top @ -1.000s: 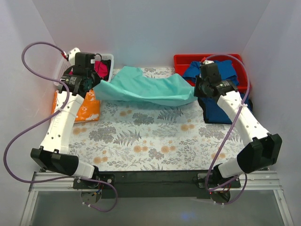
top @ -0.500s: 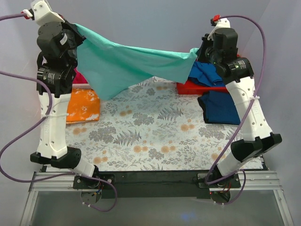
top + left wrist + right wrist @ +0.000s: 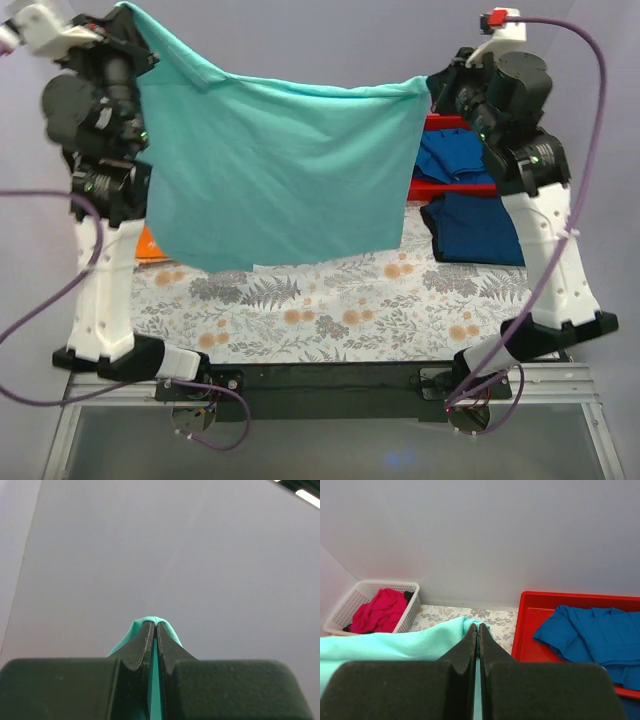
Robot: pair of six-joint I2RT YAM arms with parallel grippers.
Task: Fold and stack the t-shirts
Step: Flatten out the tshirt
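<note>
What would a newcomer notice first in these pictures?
The mint-teal t-shirt hangs spread like a curtain above the fern-printed sheet, pinched at its upper corners by the left pincer and right pincer. Behind it, a blue shirt lies in a red tray and a magenta shirt in a white basket.

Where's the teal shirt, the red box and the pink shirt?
teal shirt (image 3: 280, 170), top camera, middle of the hanging cloth.
red box (image 3: 580, 596), right wrist camera, on its back rim.
pink shirt (image 3: 380, 611), right wrist camera, middle of the crumpled bundle.
</note>
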